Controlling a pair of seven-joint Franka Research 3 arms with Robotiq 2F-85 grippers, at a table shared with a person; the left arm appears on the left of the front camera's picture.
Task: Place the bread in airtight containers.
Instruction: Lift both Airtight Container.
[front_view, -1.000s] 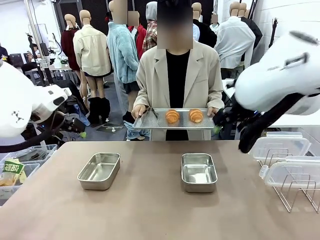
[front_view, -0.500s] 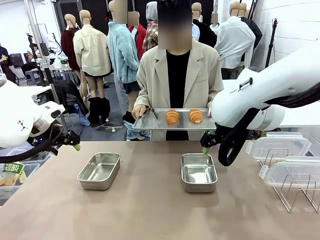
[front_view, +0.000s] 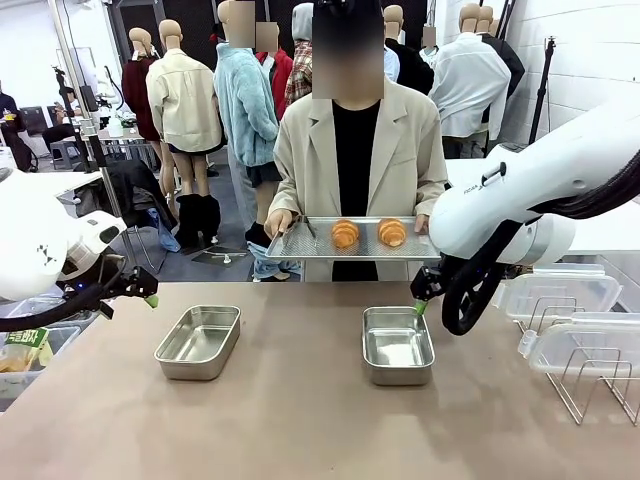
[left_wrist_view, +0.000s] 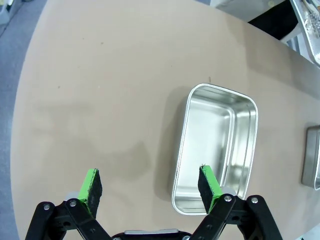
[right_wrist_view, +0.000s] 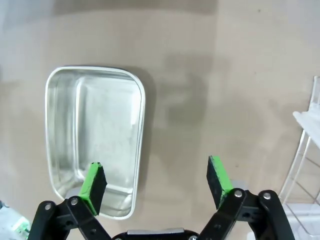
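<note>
Two golden ridged pieces of bread (front_view: 345, 233) (front_view: 392, 232) lie on a flat steel tray (front_view: 300, 245) that a person holds at the table's far edge. Two open steel containers rest on the brown table, one at left (front_view: 198, 342) and one at right (front_view: 397, 345). My left gripper (front_view: 148, 296) hovers open beyond the left container's far left corner; in its wrist view the gripper (left_wrist_view: 150, 182) hangs over the container's (left_wrist_view: 217, 145) near rim. My right gripper (front_view: 420, 303) is open above the right container's far right corner; its wrist view has the gripper (right_wrist_view: 155, 180) astride that container's (right_wrist_view: 95, 140) rim.
Clear plastic lids (front_view: 560, 290) (front_view: 590, 345) lean in a wire rack (front_view: 590, 385) at the table's right edge. The rack's wires (right_wrist_view: 305, 150) also show in the right wrist view. A bin with packets (front_view: 25, 350) sits off the left edge.
My right arm has swung in from the right and come down to the right container's far corner. My left arm has come down near the table's left edge. The person's tray holds still.
</note>
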